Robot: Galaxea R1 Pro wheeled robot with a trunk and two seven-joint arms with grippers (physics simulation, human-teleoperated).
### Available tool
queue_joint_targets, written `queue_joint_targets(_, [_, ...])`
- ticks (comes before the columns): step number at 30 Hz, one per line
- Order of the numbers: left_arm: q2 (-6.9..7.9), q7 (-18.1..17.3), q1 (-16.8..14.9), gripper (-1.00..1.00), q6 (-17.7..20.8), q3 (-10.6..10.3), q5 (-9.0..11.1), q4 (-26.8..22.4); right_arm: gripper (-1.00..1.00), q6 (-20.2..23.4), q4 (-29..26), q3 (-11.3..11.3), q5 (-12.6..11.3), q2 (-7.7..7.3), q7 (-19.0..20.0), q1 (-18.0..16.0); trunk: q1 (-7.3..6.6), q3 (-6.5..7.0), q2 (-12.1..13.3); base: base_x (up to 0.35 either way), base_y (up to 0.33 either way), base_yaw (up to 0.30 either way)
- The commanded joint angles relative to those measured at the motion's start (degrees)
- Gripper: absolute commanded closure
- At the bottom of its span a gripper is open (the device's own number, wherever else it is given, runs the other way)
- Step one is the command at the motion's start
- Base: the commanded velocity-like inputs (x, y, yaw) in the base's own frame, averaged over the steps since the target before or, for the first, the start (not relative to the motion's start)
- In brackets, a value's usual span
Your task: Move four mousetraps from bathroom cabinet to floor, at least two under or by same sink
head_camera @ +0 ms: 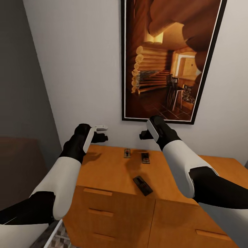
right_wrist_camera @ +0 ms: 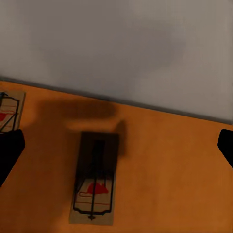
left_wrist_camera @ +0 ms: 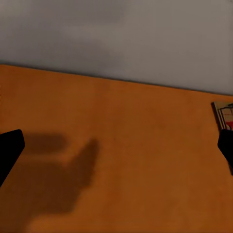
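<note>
The orange-brown cabinet (head_camera: 103,172) stands against the wall, its flat top under both arms. Three mousetraps lie on it: one at the back (head_camera: 127,153), one beside it (head_camera: 145,158), and a darker one nearer the front edge (head_camera: 142,185). My left gripper (head_camera: 102,133) hovers open over bare top (left_wrist_camera: 116,160), left of the traps; one trap (left_wrist_camera: 223,116) peeks in at that wrist view's edge. My right gripper (head_camera: 142,135) hangs open above the back traps, one trap (right_wrist_camera: 94,179) between its spread fingertips (right_wrist_camera: 9,153) and another (right_wrist_camera: 9,111) off to the side. The sink is out of view.
A large framed picture of a log-cabin room (head_camera: 168,58) hangs on the white wall behind the cabinet. The drawer fronts (head_camera: 113,213) face me. A strip of cube-patterned floor tile (head_camera: 60,237) shows at the cabinet's left, beside a dark brown surface (head_camera: 17,158).
</note>
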Motion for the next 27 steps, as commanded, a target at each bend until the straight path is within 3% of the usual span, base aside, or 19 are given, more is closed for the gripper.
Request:
queue_joint_targets(1, [-0.06, 0.2, 0.0, -1.0, 0.2, 0.2, 0.1, -0.1, -1.0, 0.1, 0.0, 0.1, -0.6, 0.0, -0.6, 0.0, 0.0, -0.07, 0.0, 0.0, 0.041, 0.0])
queue_joint_targets(9, [-0.06, 0.2, 0.0, -1.0, 0.2, 0.2, 0.1, -0.1, -1.0, 0.1, 0.0, 0.1, -0.4, 0.0, -0.6, 0.0, 0.0, -0.07, 0.0, 0.0, 0.124, 0.0])
queue_joint_targets(22, [-0.06, 0.2, 0.0, -1.0, 0.2, 0.2, 0.1, 0.0, -1.0, 0.1, 0.4, 0.1, -0.6, 0.0, -0.6, 0.0, 0.0, -0.07, 0.0, 0.0, 0.009, 0.0])
queue_joint_targets(27, [-0.06, 0.1, 0.0, -1.0, 0.2, 0.2, 0.1, 0.0, -1.0, 0.1, 4.3, 0.1, -0.6, -0.15, -0.7, 0.0, 0.0, -0.07, 0.0, 0.0, 0.0, 0.0])
